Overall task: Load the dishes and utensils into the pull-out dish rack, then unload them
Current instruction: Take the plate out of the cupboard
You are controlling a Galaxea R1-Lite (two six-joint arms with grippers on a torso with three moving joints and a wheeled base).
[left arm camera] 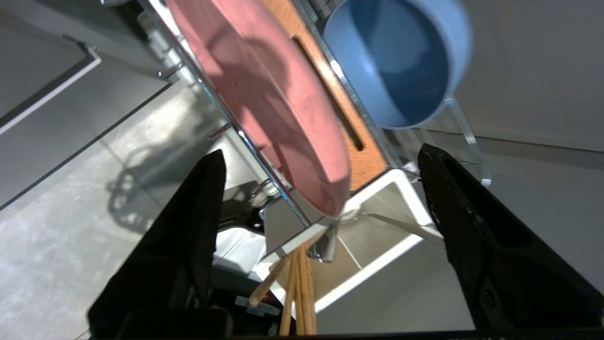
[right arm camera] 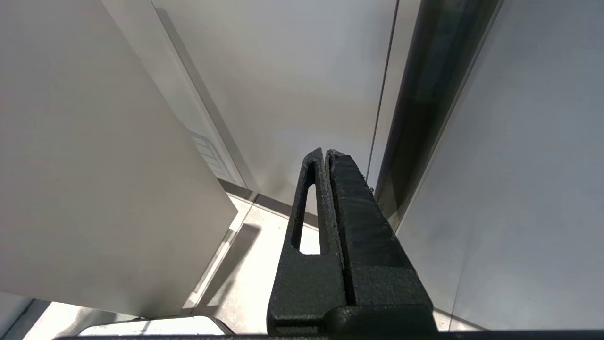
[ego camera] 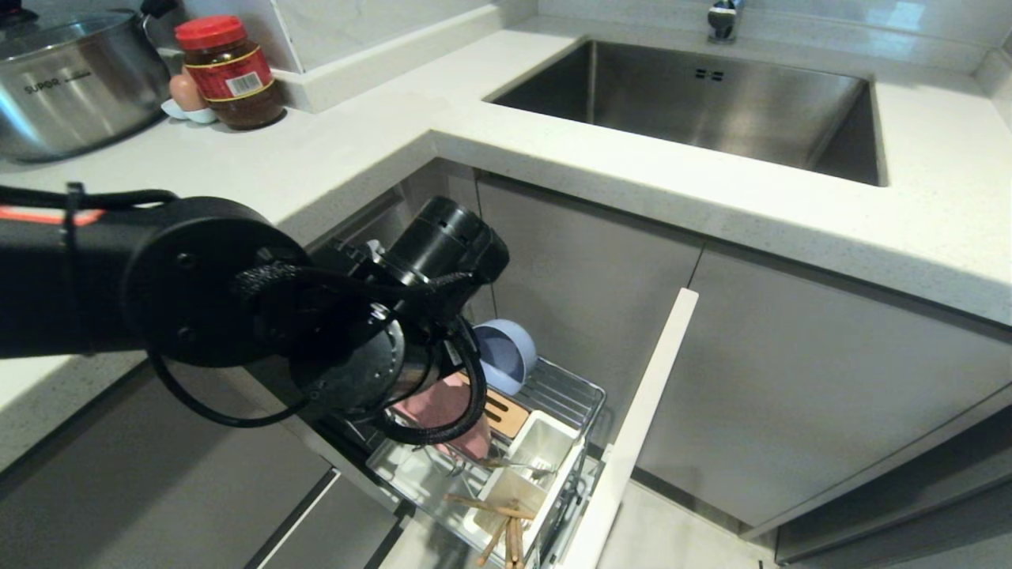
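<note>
Kitchen counter (ego camera: 332,158), pull-out dish rack (ego camera: 581,395), wrist-only: left end effector (left arm camera: 321,165) wide open, empty, pink plate (left arm camera: 264,94) between.

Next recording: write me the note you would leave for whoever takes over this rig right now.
Left gripper: open, holding nothing, hovering over the pulled-out dish rack.
Right gripper: shut, empty, parked beside the cabinet fronts.
Pink plate: standing on edge in the rack beside the slotted wooden board.
Blue bowl: on its side at the back of the rack.
Chopsticks: in the front utensil cup.
Metal utensil: lying across the next cup; fork or spoon, cannot tell.
Done: everything appears loaded.
Left: the unloading.
</note>
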